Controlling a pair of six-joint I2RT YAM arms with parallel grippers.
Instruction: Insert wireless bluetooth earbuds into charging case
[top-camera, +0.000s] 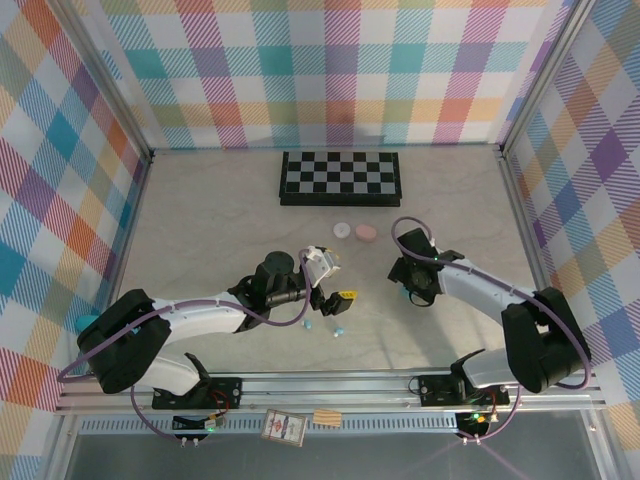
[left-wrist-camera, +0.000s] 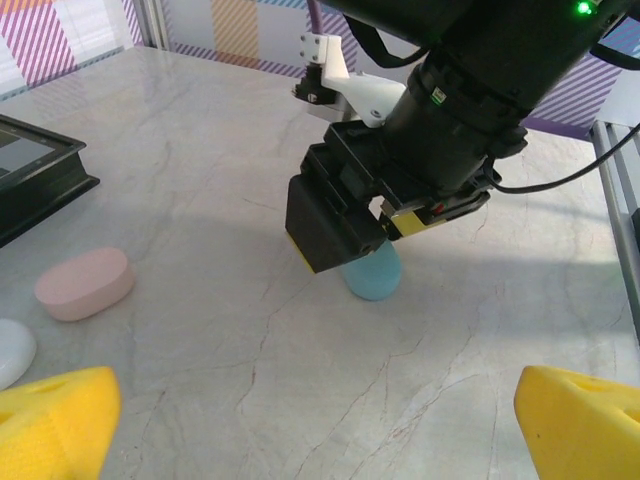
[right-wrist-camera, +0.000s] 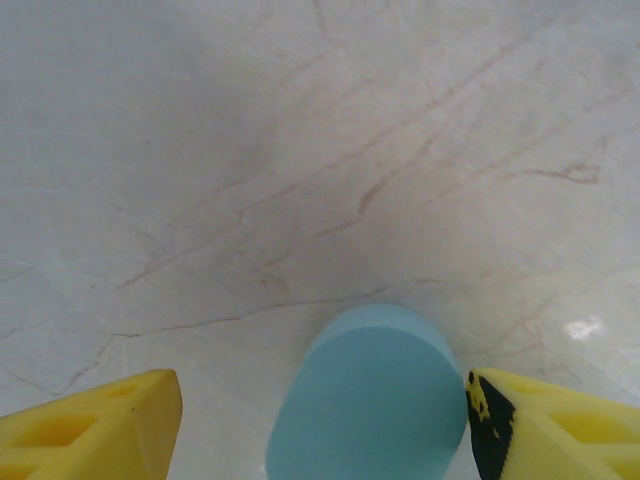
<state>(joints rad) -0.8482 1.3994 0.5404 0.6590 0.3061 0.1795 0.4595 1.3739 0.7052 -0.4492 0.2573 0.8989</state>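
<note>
A teal pebble-like charging case (right-wrist-camera: 370, 400) stands on the marble table, closed. My right gripper (right-wrist-camera: 325, 420) is open and straddles it: the right pad (right-wrist-camera: 545, 425) touches the case, while the left pad (right-wrist-camera: 95, 425) stands well apart. In the left wrist view the same case (left-wrist-camera: 372, 275) pokes out below the right gripper's dark finger (left-wrist-camera: 330, 225). My left gripper (left-wrist-camera: 320, 420) is wide open, holding nothing, and hovers a short way left of the case. Two tiny teal earbuds (top-camera: 308, 325) (top-camera: 338, 331) lie near the left gripper (top-camera: 335, 282).
A pink case (top-camera: 365, 232) and a white case (top-camera: 343, 229) lie closed side by side behind the grippers. A folded black chessboard (top-camera: 340, 177) sits at the back. Metal frame rails edge the table on both sides.
</note>
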